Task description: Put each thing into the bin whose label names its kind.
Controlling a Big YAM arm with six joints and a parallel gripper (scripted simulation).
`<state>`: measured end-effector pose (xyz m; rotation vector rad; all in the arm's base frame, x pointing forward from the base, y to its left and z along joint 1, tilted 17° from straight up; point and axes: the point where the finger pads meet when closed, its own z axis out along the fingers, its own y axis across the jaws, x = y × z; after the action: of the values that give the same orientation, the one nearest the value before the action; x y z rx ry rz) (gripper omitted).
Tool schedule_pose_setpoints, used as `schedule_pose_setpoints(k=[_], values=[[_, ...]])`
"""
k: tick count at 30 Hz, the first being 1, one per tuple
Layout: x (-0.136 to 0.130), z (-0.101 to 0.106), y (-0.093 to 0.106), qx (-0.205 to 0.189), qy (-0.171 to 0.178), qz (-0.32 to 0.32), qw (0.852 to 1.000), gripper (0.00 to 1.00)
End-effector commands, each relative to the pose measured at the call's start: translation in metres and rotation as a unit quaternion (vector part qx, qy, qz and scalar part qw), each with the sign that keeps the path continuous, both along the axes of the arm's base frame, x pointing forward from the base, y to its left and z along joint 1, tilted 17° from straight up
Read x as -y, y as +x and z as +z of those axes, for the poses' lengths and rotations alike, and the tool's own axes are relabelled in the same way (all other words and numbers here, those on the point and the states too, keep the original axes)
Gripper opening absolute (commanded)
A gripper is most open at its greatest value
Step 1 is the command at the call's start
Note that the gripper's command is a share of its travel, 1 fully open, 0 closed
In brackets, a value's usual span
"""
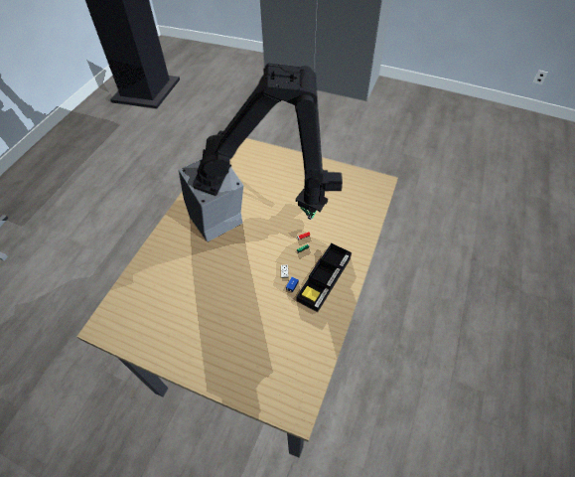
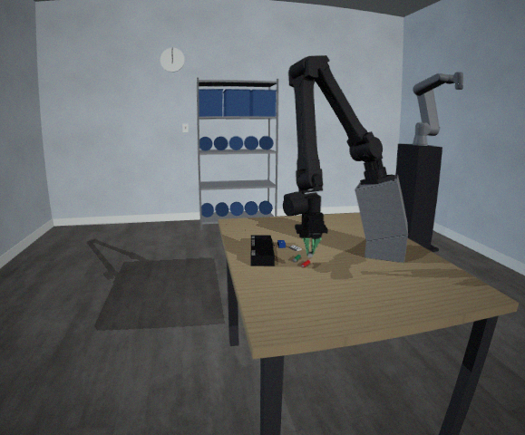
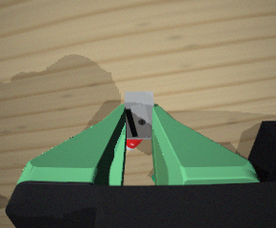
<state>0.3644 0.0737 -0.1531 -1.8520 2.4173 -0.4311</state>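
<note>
My gripper (image 1: 309,214) (image 2: 310,254) (image 3: 139,113) is shut on a small grey block (image 3: 139,121) with a black bar and a dark dot on its face, held above the table. A red cylinder-like thing (image 1: 304,236) (image 2: 306,263) (image 3: 133,143) lies below, partly hidden in the wrist view. A green one (image 1: 303,248) (image 2: 296,257) lies beside it. A white flat piece with dark dots (image 1: 284,270) (image 2: 295,247) and a blue block (image 1: 292,284) (image 2: 281,244) lie farther along. Three black bins (image 1: 306,303) (image 2: 262,258) stand in a row; one end bin holds a yellow thing (image 1: 310,293). The labels are too small to read.
The wooden table (image 1: 174,308) (image 2: 370,309) has an edge a little beyond the bins' label side. The grey arm base (image 1: 222,213) (image 2: 384,225) stands on the opposite side. A black bin wall (image 3: 271,147) shows at the right of the wrist view.
</note>
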Motion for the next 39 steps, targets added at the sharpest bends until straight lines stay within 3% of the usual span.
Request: schedule_pose_setpoints(k=[1, 11, 13, 17, 23, 26, 39], values=[[-0.011, 0.014, 0.014, 0.02, 0.006, 0.003, 1.0, 0.09], [-0.01, 0.014, 0.013, 0.02, 0.007, 0.003, 1.0, 0.09], [-0.009, 0.017, 0.0, 0.01, 0.003, 0.003, 1.0, 0.09], [-0.009, 0.02, 0.007, 0.017, 0.006, 0.0, 1.0, 0.09], [0.034, 0.027, 0.013, 0.015, 0.004, 0.0, 1.0, 0.09], [0.038, 0.031, 0.021, 0.021, 0.005, 0.0, 1.0, 0.09], [0.115, 0.051, 0.041, 0.019, 0.001, 0.001, 1.0, 0.09]])
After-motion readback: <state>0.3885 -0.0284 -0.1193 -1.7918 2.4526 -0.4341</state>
